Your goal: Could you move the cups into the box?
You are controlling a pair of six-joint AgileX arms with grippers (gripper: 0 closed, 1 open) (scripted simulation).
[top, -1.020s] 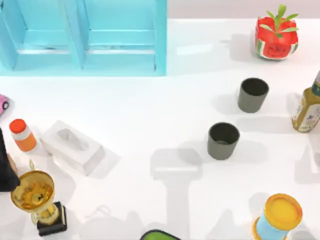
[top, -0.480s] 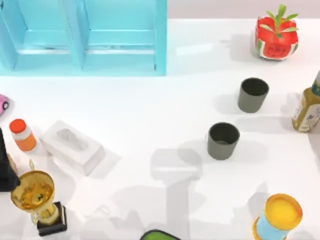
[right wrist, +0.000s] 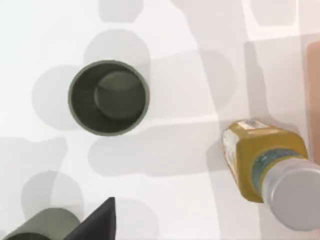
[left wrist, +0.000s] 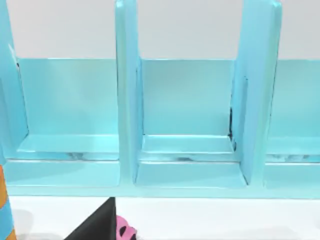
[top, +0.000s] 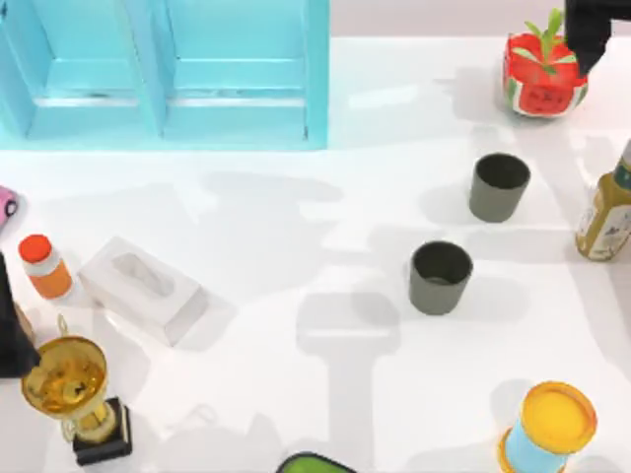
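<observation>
Two dark grey-olive cups stand on the white table right of centre: the far cup and the near cup, both upright and empty. The right wrist view looks down into the far cup, with the near cup cut off at the picture's edge. The light blue box stands at the back left, and its open compartments face the left wrist camera. My right gripper hangs over the back right corner, behind the cups. My left gripper stays at the left edge.
A watermelon-patterned pot with a plant stands at the back right. A yellow sauce bottle is right of the far cup. A yellow-lidded can sits front right. At the left are a gold trophy, a white tissue box and an orange-capped bottle.
My right arm has come into the top view over the back right corner, above the watermelon pot. Shadows have shifted across the table. The cups have not moved.
</observation>
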